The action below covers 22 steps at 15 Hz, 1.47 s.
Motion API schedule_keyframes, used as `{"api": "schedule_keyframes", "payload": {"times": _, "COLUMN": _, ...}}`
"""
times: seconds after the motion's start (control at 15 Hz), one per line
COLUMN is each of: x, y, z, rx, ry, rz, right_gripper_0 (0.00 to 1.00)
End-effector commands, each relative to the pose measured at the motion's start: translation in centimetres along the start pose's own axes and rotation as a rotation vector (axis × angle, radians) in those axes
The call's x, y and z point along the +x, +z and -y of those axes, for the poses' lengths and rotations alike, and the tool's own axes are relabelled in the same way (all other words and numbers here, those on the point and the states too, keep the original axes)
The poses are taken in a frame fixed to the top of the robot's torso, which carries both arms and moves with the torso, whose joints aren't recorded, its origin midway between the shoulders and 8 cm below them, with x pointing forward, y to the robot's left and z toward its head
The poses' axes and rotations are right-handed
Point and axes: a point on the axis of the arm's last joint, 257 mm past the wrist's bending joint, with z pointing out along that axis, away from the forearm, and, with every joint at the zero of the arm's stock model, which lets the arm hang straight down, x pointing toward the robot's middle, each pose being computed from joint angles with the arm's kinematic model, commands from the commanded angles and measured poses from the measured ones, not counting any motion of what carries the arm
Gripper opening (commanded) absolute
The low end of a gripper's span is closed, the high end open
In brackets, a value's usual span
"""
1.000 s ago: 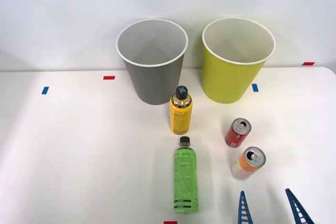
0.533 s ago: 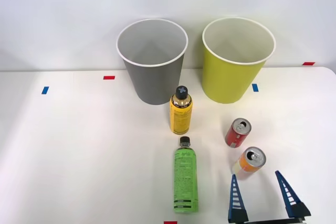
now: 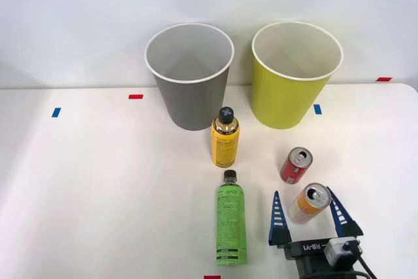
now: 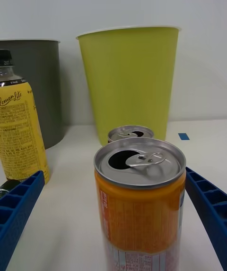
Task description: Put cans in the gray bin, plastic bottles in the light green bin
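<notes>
My right gripper (image 3: 307, 212) is open at the table's front right, one blue finger on each side of the orange and white can (image 3: 309, 202), which stands upright between them untouched. That can (image 4: 140, 200) is close in the wrist view, between the fingers (image 4: 19, 205). The red can (image 3: 296, 164) stands just behind it; its silver top (image 4: 130, 134) peeks over the orange can. A yellow bottle (image 3: 225, 137) stands upright mid-table. A green bottle (image 3: 230, 223) lies on its side, cap toward the bins. The gray bin (image 3: 189, 76) and light green bin (image 3: 295, 74) stand side by side at the back.
Small red (image 3: 135, 97) and blue tape marks (image 3: 56, 112) dot the white table (image 3: 98, 181). A white wall rises right behind the bins. The table's right corner curves off near a red mark (image 3: 383, 79).
My right gripper has moved forward from the front edge, its open fingers now flanking the orange and white can. Cans, bottles and bins have not moved.
</notes>
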Motion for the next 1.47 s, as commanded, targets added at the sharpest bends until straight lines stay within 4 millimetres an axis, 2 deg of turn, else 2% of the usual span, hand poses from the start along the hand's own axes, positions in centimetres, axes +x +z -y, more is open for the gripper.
{"api": "schedule_keyframes", "payload": {"times": 0.07, "x": 0.1, "y": 0.7, "z": 1.0, "rx": 0.014, "ry": -0.022, "rz": -0.006, "right_gripper_0": 1.0}}
{"api": "schedule_keyframes", "payload": {"times": 0.2, "x": 0.2, "y": 0.5, "z": 1.5, "rx": 0.023, "ry": -0.031, "rz": -0.011, "right_gripper_0": 1.0}}
{"api": "schedule_keyframes", "payload": {"times": 0.6, "x": 0.3, "y": 0.8, "z": 1.1, "rx": 0.025, "ry": -0.046, "rz": -0.011, "right_gripper_0": 1.0}}
{"api": "schedule_keyframes", "payload": {"times": 0.67, "x": 0.2, "y": 0.9, "z": 1.0, "rx": 0.024, "ry": -0.051, "rz": -0.008, "right_gripper_0": 0.66}}
{"api": "schedule_keyframes", "payload": {"times": 0.73, "x": 0.1, "y": 1.0, "z": 1.0, "rx": 0.023, "ry": -0.054, "rz": -0.005, "right_gripper_0": 0.19}}
{"api": "schedule_keyframes", "payload": {"times": 0.8, "x": 0.1, "y": 1.0, "z": 0.9, "rx": 0.024, "ry": -0.056, "rz": -0.006, "right_gripper_0": 0.09}}
{"api": "schedule_keyframes", "payload": {"times": 0.93, "x": 0.1, "y": 1.0, "z": 0.8, "rx": 0.02, "ry": -0.063, "rz": -0.006, "right_gripper_0": 0.01}}
{"api": "schedule_keyframes", "payload": {"times": 1.33, "x": 0.4, "y": 0.2, "z": 1.1, "rx": 0.001, "ry": -0.101, "rz": -0.019, "right_gripper_0": 0.0}}
{"api": "schedule_keyframes", "payload": {"times": 1.47, "x": -0.6, "y": 0.1, "z": 0.9, "rx": -0.018, "ry": -0.106, "rz": -0.002, "right_gripper_0": 0.0}}
